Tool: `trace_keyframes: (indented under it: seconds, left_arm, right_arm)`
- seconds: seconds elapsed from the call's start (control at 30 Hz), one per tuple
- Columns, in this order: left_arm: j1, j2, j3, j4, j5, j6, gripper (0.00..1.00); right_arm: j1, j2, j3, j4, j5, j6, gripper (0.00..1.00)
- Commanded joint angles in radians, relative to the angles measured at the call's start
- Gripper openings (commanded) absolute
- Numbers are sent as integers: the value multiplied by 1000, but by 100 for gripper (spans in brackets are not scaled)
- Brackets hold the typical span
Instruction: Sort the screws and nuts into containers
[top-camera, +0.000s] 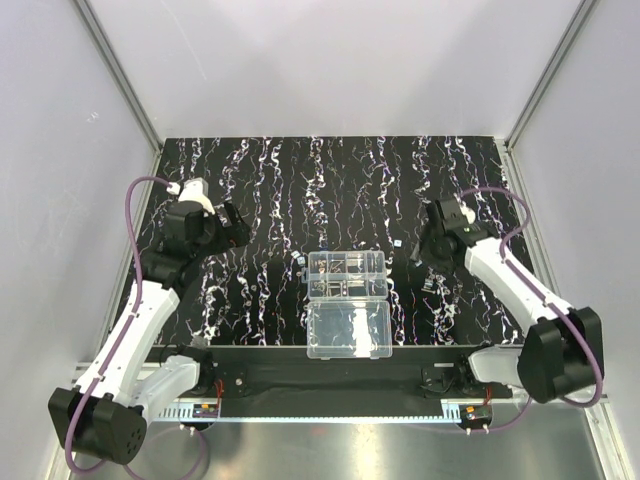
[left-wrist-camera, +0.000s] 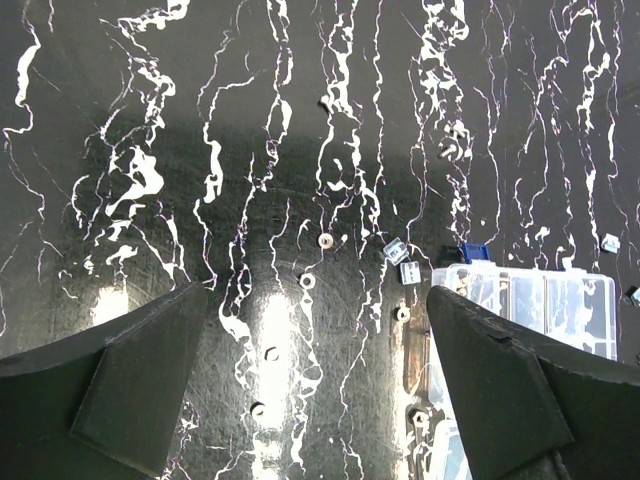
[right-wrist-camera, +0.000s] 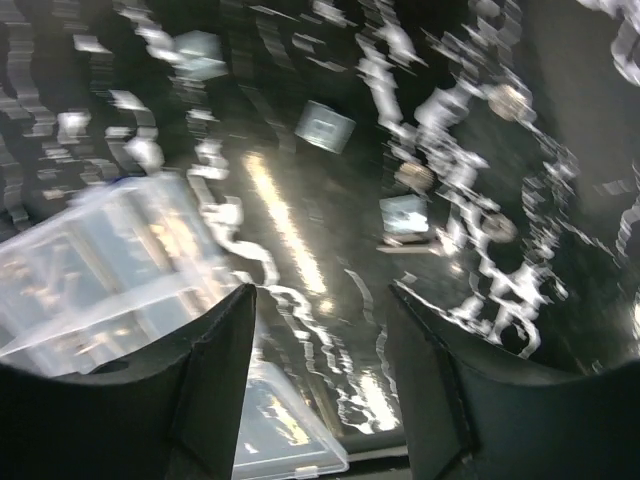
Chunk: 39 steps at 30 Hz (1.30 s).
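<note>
The clear organizer box lies at the mat's near middle, with its divided containers (top-camera: 347, 275) holding some small metal bits. Its plain lid half (top-camera: 348, 330) is folded open toward me. My left gripper (top-camera: 235, 228) hovers left of the box. In the left wrist view the left gripper (left-wrist-camera: 318, 295) stands wide open over loose round nuts (left-wrist-camera: 307, 281) and square nuts (left-wrist-camera: 409, 271), gripping none. The box corner (left-wrist-camera: 540, 300) shows at right. My right gripper (top-camera: 420, 250) is right of the box. The blurred right wrist view shows the right gripper (right-wrist-camera: 320, 292) open and empty, with the box (right-wrist-camera: 110, 260) at left and nuts (right-wrist-camera: 405, 213) ahead.
The black mat (top-camera: 270, 190) carries white-purple streaks. White walls and metal frame posts (top-camera: 120, 75) ring it. More small bits lie farther out (left-wrist-camera: 447, 150) in the left wrist view. The mat's front edge (top-camera: 330, 352) runs just behind the arm bases.
</note>
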<state>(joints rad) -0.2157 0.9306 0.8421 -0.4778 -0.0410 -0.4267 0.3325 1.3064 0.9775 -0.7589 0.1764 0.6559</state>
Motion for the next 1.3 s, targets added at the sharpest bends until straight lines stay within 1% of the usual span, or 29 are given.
trace_keyframes:
  seconds: [0.0, 0.1, 0.2, 0.37, 0.47, 0.5, 0.63, 0.9, 1.07, 1.27]
  left_arm:
    - [4, -12, 0, 31, 26, -6, 99]
    - [4, -10, -1, 31, 30, -6, 99]
    - [6, -7, -1, 31, 32, -6, 99]
    - [6, -6, -3, 31, 27, -6, 99]
    - [4, -3, -1, 31, 26, -6, 99]
    - [4, -3, -1, 30, 26, -7, 99]
    - [4, 1, -1, 31, 26, -6, 99]
    - [4, 4, 0, 28, 23, -3, 99]
    - [6, 5, 0, 27, 15, -1, 99]
    - [6, 11, 2, 25, 13, -3, 99]
  right_arm:
    - [-41, -56, -81, 7, 6, 77, 62]
    - [-59, -41, -146, 41, 9, 106, 65]
    - [-66, 17, -186, 81, -28, 134, 64]
    - [-67, 56, -221, 95, -32, 177, 57]
    - [-67, 45, -244, 82, -20, 218, 56]
    - [-66, 36, -252, 85, -8, 226, 53]
    - [-67, 8, -264, 81, 43, 286, 51]
    - [-69, 57, -243, 89, 103, 287, 50]
    - [-69, 83, -241, 119, 92, 278, 47]
    - [-69, 100, -234, 139, 90, 260, 47]
